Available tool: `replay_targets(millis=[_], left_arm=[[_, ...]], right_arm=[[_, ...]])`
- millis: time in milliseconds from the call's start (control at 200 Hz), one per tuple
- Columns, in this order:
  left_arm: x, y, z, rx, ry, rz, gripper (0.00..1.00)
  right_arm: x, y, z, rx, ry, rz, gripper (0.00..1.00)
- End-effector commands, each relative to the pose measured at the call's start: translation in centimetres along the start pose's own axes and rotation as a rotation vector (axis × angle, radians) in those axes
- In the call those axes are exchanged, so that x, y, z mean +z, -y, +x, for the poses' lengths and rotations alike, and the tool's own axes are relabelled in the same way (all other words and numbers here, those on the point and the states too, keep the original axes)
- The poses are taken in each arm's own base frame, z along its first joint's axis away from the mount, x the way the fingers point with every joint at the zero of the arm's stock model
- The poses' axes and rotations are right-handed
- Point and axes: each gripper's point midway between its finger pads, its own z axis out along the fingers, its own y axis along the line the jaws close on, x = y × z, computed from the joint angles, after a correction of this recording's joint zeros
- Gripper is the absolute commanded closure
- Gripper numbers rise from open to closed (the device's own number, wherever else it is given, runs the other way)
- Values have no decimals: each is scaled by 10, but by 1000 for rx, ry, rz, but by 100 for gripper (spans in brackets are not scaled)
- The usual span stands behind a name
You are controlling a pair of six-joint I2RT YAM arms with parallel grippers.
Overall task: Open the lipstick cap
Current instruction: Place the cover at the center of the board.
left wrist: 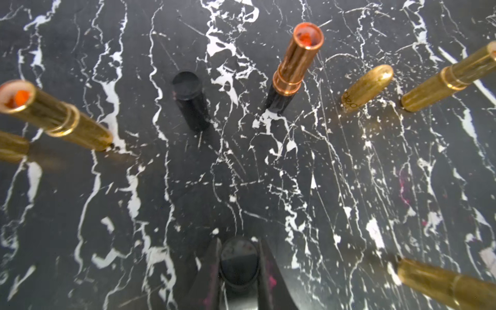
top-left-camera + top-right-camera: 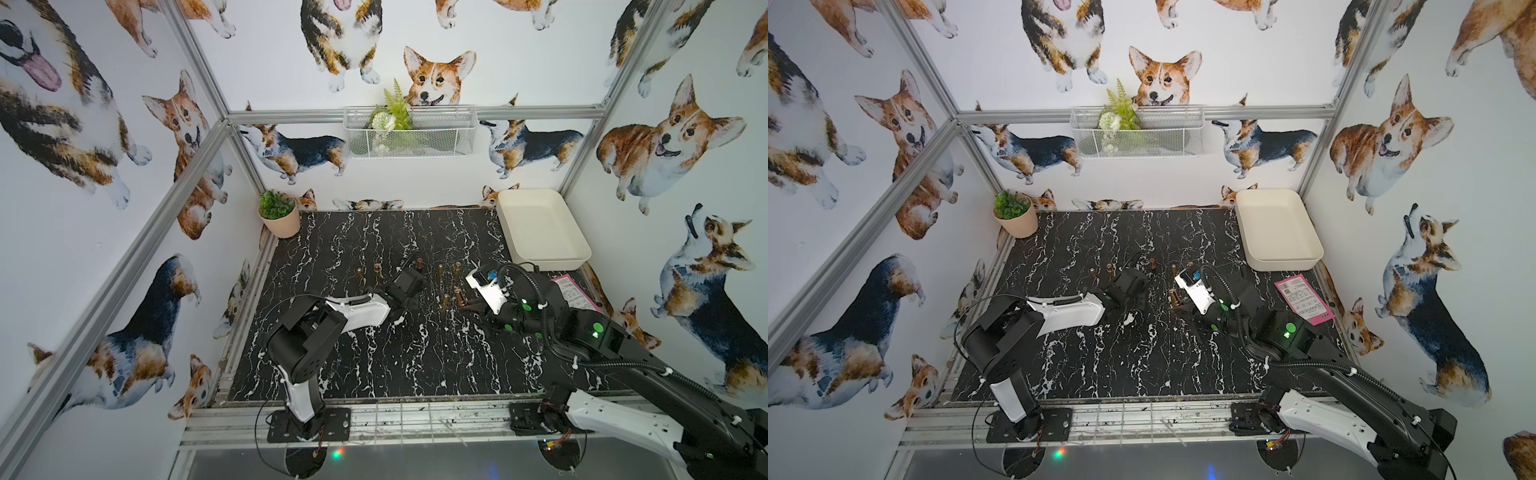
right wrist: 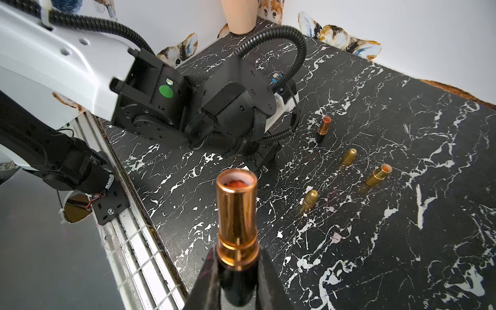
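— Corgi walls (image 2: 104, 166), black marbled surface (image 2: 374, 353). Where's the lipstick (image 3: 237, 214)?
— Upright, its dark base pinched in the right fingers (image 3: 271, 284), tube bared. Left fingers (image 1: 264, 268) pinch the cap (image 1: 239, 264), well apart from it.
— So it's off?
— Looks so. Setting down needs care: other sticks (image 1: 292, 64) stand just beyond both.
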Motion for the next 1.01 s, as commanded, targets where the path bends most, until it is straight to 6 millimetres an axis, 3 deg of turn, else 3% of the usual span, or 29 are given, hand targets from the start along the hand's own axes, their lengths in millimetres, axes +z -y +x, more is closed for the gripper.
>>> replay_targets(millis=[0,365,440,565,661,941,1001], left_arm=[[2,7,-7,18,77,-13,100],[-5,8,7,16,91,-47,100],[-6,7,9,15,91,-47,94],[-9,6,9,18,94,-54,93],[-11,5,8,19,98,-61,83],[-13,4,8,16,97,-69,73],[-15,4,7,17,100,-69,66]], right_arm=[[-2,0,-6,-15,10,3,92],[4,-1,-6,-17,-4,0,92],[4,-1,-5,-18,-3,-1,91],[4,0,-3,-15,-6,2,91],[5,0,-2,-14,-7,1,91],[6,0,-1,-14,-10,2,91],[6,0,-1,-13,-9,2,91]])
